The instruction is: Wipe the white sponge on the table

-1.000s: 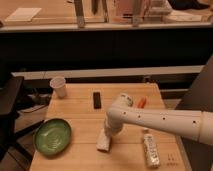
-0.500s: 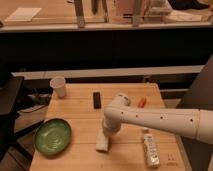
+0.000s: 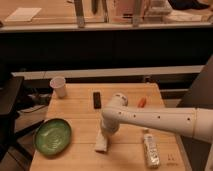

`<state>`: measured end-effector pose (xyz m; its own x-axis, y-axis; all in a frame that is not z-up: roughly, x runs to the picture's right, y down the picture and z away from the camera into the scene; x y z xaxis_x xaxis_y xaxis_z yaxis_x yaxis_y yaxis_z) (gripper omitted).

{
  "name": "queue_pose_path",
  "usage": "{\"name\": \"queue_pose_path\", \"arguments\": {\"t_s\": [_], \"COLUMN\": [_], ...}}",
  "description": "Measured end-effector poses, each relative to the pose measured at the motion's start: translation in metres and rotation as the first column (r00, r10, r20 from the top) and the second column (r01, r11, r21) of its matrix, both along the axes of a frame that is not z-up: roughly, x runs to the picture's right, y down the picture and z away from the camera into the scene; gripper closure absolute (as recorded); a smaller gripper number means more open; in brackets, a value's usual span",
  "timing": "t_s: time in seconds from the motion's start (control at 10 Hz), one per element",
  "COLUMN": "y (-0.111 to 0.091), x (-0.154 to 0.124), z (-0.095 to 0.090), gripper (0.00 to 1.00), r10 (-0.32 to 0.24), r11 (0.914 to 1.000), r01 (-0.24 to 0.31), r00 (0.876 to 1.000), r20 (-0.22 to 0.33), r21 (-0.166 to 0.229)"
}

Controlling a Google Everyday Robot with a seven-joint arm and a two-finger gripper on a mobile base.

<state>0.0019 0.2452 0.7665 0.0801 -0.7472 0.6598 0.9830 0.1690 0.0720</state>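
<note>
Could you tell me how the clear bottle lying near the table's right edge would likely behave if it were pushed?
The clear bottle lies on its side on the table, so a sideways nudge would probably roll it, perhaps toward the nearby right edge. It looks like light plastic, likely easy to shift. The gripper is down at the white sponge, apart from the bottle.

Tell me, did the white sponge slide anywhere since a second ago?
Cannot tell for sure. The white sponge sits under the gripper, at about the same spot right of the green plate on the table as before; any shift is slight.
</note>
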Motion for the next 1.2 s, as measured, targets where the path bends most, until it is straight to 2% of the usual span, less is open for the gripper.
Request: {"name": "queue_pose_path", "arguments": {"t_s": [1.2], "y": [0.002], "x": [-0.016], "z": [-0.002], "gripper": [1.0], "r10": [-0.038], "r11": [0.9993], "r01": [0.038], "r00": [0.999], "r20": [0.018], "r21": [-0.002]}}
